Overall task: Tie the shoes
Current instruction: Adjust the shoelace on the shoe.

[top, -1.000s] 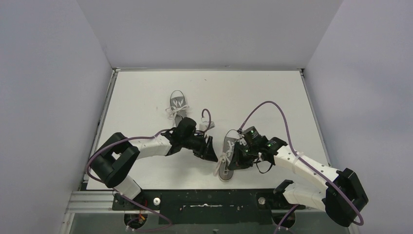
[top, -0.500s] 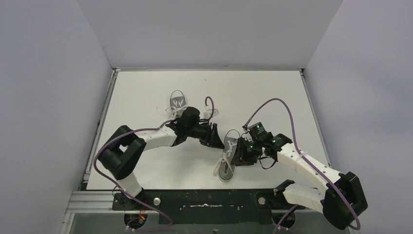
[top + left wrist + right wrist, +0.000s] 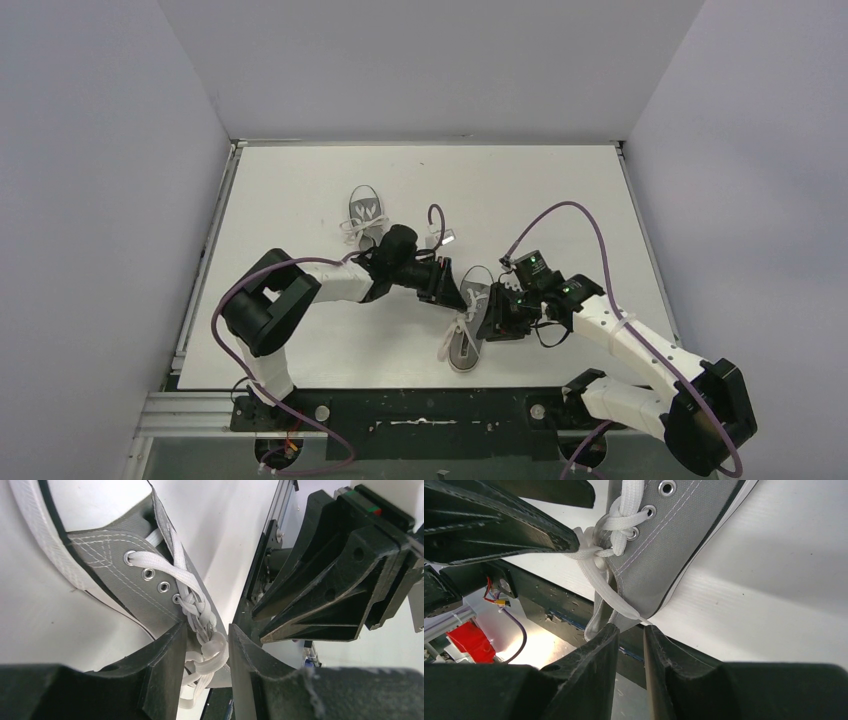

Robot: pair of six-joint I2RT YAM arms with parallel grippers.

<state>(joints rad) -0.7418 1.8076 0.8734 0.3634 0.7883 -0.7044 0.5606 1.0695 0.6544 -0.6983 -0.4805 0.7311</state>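
White tabletop (image 3: pixel 300 200): small grey canvas sneaker (image 3: pixel 462 345) centre-front, twin (image 3: pixel 364 210) far left. Left end effector (image 3: pixel 207 636) narrow around its flat white laces (image 3: pixel 197 615) (grip unclear), right end effector (image 3: pixel 631 630) slightly open at a strand (image 3: pixel 599 587). Laces look limp, slippery: pinch near the crossing.

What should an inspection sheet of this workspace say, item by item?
Surface: white table, plain.
Job's things: near shoe lies between both hands, its white laces bunched at the top eyelets, no finished bow seen; far shoe lies apart, further back.
Clutter: nothing seen.
Grippers: left hand has its jaws astride the lace bunch, grip uncertain; right hand has its jaws slightly apart, a lace strand at their tips.
Cables: purple cables loop off both arms, above the table.
Surroundings: grey walls on three sides; metal rail at the near edge.
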